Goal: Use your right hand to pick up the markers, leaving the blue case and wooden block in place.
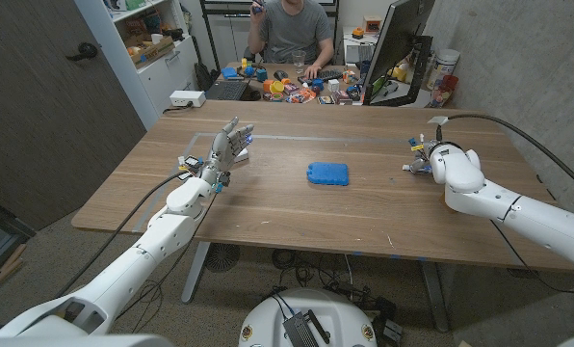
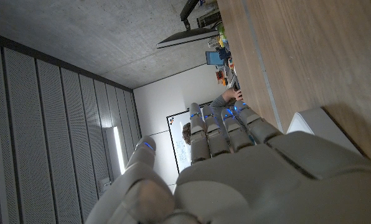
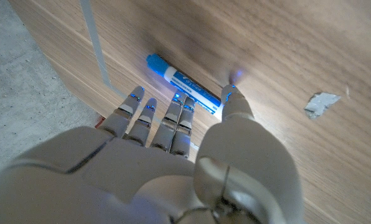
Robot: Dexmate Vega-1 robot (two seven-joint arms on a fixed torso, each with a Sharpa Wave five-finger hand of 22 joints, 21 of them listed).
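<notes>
A blue marker (image 3: 180,81) with a white label lies on the wooden table (image 1: 268,207). My right hand (image 3: 173,162) hangs right over it, the fingertips (image 3: 184,104) at one side of the barrel and the thumb (image 3: 230,94) by its end. Whether they touch it I cannot tell; the marker still lies on the wood. In the head view that right hand (image 1: 430,159) is low over the table's far right. The blue case (image 1: 326,173) lies at mid table, well to its left. My left hand (image 1: 227,149) stands raised at the far left, fingers apart and holding nothing.
A strip of pale tape (image 1: 297,138) runs across the far part of the table. A small scrap of tape (image 3: 322,102) lies near the marker. Behind the table a person (image 1: 292,29) sits at a cluttered desk beside a monitor (image 1: 398,48).
</notes>
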